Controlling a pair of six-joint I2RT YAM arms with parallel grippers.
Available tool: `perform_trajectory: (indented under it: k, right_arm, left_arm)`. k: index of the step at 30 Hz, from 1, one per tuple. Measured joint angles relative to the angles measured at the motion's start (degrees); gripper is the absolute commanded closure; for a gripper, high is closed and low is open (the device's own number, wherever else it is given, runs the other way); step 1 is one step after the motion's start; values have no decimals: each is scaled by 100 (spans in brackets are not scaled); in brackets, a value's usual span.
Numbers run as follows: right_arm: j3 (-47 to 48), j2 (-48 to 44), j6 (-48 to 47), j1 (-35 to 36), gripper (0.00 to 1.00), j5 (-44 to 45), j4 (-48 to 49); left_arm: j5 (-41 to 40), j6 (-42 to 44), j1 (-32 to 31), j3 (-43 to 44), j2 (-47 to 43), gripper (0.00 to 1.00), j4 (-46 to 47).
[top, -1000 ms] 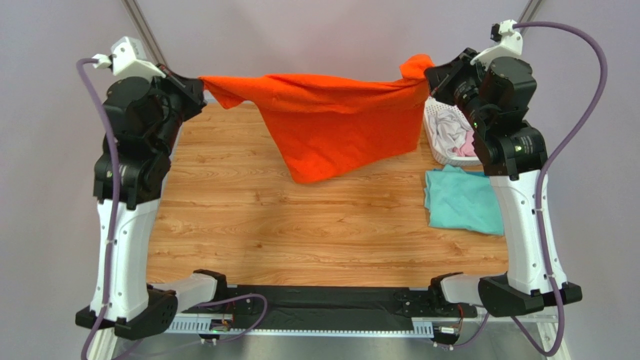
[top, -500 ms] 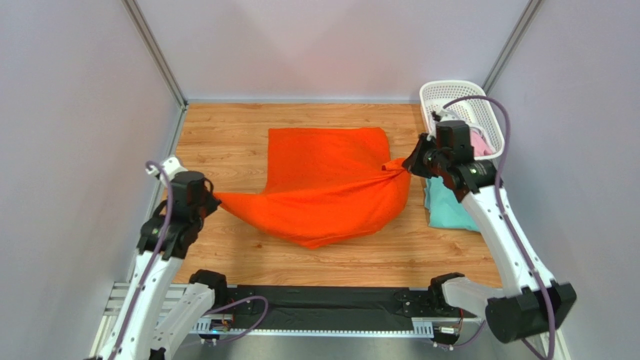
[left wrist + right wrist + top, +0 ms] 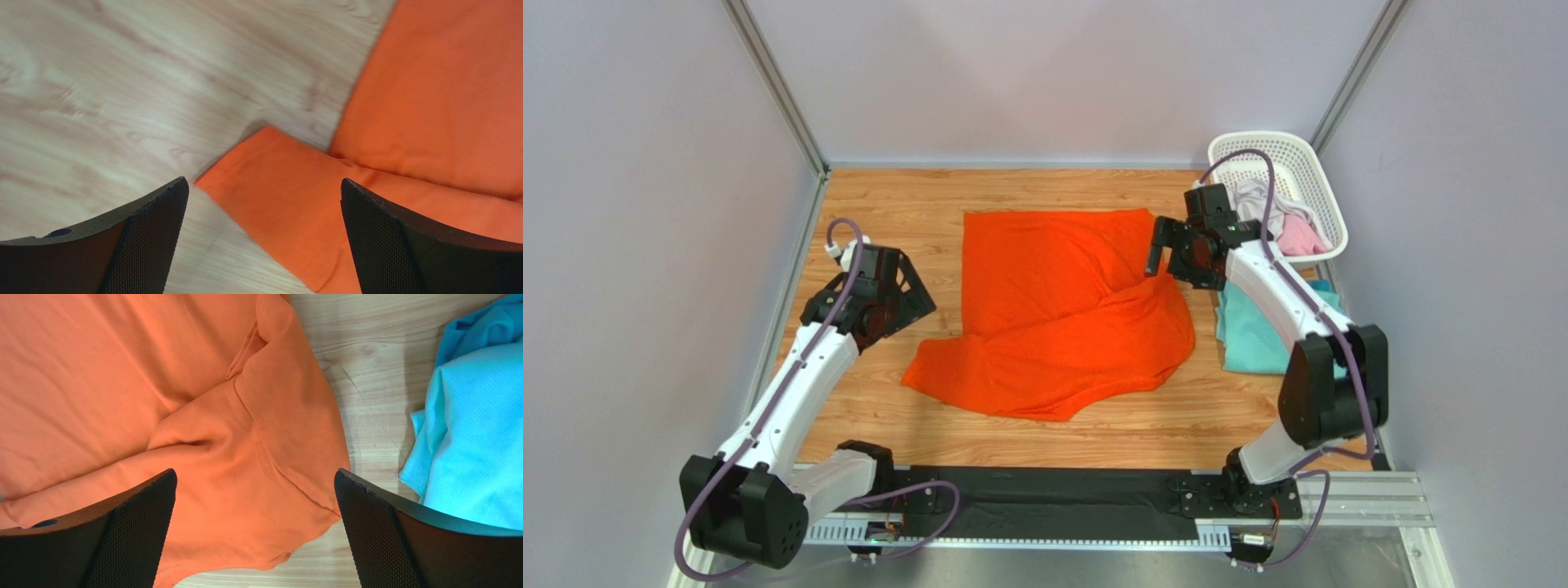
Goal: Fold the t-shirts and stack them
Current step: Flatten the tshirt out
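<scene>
- The orange t-shirt (image 3: 1063, 312) lies on the wooden table (image 3: 891, 233), about the middle. It is free of both grippers.
- Its far half is a flat, near-square panel with a straight far edge in line with the table's far edge.
- Its near half is a lapped layer lying across it. That layer's long axis runs left to right, and its narrow end (image 3: 270, 177) points toward the left arm.
- The cloth is soft, matte and plain, with shallow creases and a stitched seam (image 3: 258, 425) near the right edge. Neck and sleeves cannot be made out with certainty.
- Left gripper (image 3: 913, 306): jaws wide apart and holding nothing, above the shirt's narrow end and bare wood.
- Right gripper (image 3: 1163, 251): jaws wide apart and empty, above the shirt's right edge.
- The teal t-shirt (image 3: 1259, 337) lies rumpled on the table at the right. It is partly hidden behind the right arm and set just apart from the orange one.
- A white lattice basket (image 3: 1308, 153) stands in the far right corner, with pale and pink cloth (image 3: 1293, 233) inside. Arm and cable cover part of it.
</scene>
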Motion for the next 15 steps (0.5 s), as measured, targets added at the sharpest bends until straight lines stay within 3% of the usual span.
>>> perform_trajectory:
  k: [4, 8, 15]
  right_arm:
    - [-879, -1126, 225, 61, 0, -44, 315]
    - [-1888, -2059, 468, 387, 0, -319, 658]
    - [-2774, -1978, 796, 1176, 0, -656, 1102]
  left_arm:
    - [970, 264, -2, 31, 122, 0, 745]
    - [1917, 492, -70, 476, 1137, 0, 1360]
    - [2767, 920, -479, 2258, 3685, 0, 1993]
